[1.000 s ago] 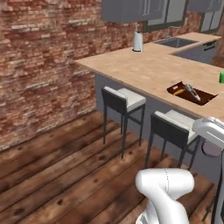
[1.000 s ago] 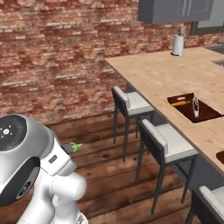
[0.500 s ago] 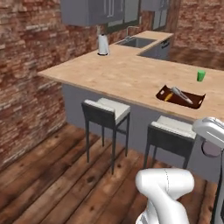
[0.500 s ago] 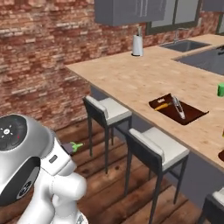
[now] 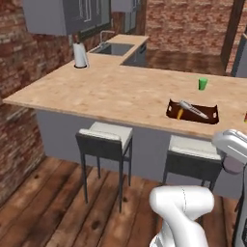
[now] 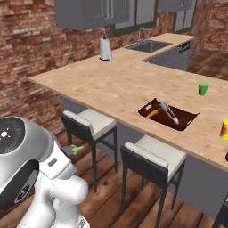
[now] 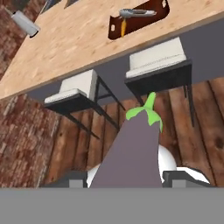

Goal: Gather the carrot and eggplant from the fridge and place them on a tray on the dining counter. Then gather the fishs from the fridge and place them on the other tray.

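- Base swings round over the last second, so the dining worktop (image 5: 120, 91) now sits squarely ahead and the tray (image 5: 193, 112) looks nearer; that's the camera moving, not the things.
- Hand (image 7: 127, 177) is clenched on the eggplant (image 7: 131, 153), green stem pointing toward the stools (image 7: 159, 61).
- Carrot (image 6: 152, 114) already lies in that tray, with silvery tongs (image 6: 169, 112) beside it.
- My guess: eggplant goes in next, once it's close enough.
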